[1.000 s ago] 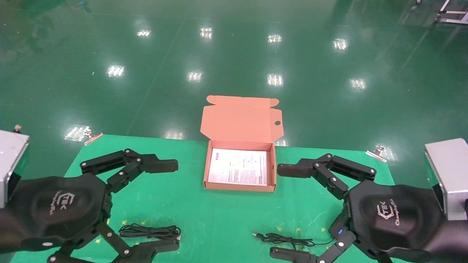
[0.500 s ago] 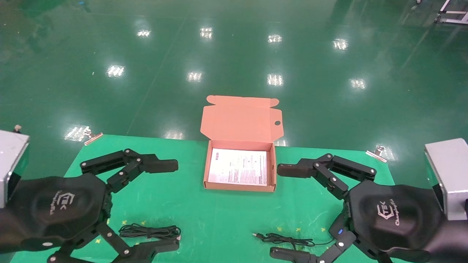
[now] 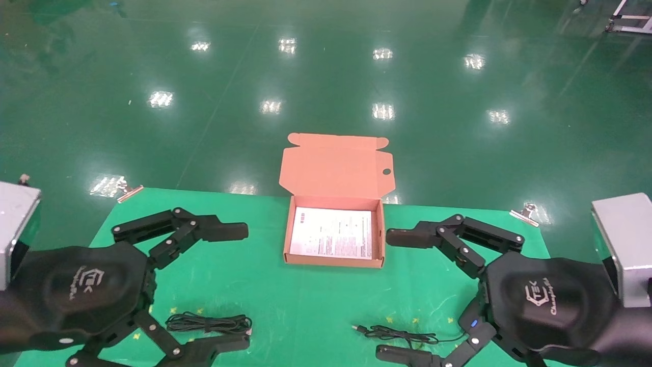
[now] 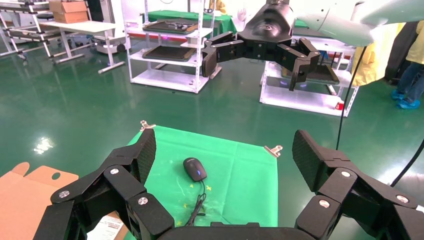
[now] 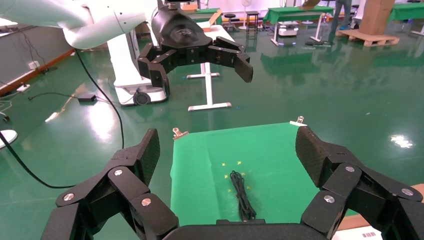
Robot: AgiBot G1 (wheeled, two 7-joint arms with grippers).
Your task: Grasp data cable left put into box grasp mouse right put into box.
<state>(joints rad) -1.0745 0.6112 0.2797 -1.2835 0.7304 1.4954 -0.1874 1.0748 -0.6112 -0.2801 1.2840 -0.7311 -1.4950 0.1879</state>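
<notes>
The open tan-orange box [image 3: 333, 261] stands at the table's far middle, lid [image 3: 333, 168] raised, with a white printed sheet inside. The bundled black data cable [image 3: 209, 322] lies at the near left, below my open, empty left gripper [image 3: 234, 288]. It also shows in the right wrist view [image 5: 241, 195]. My open, empty right gripper [image 3: 395, 294] hovers over the near right. The mouse [image 4: 194, 169] shows in the left wrist view. In the head view its body is partly hidden under my right hand and only its front end and cord [image 3: 402, 335] show.
A green cloth [image 3: 285, 295] covers the table, held by metal clips at the far corners [image 3: 130, 192] [image 3: 527, 214]. Grey blocks stand at the left [image 3: 18, 214] and right [image 3: 621, 239] edges. Shiny green floor lies beyond the far edge.
</notes>
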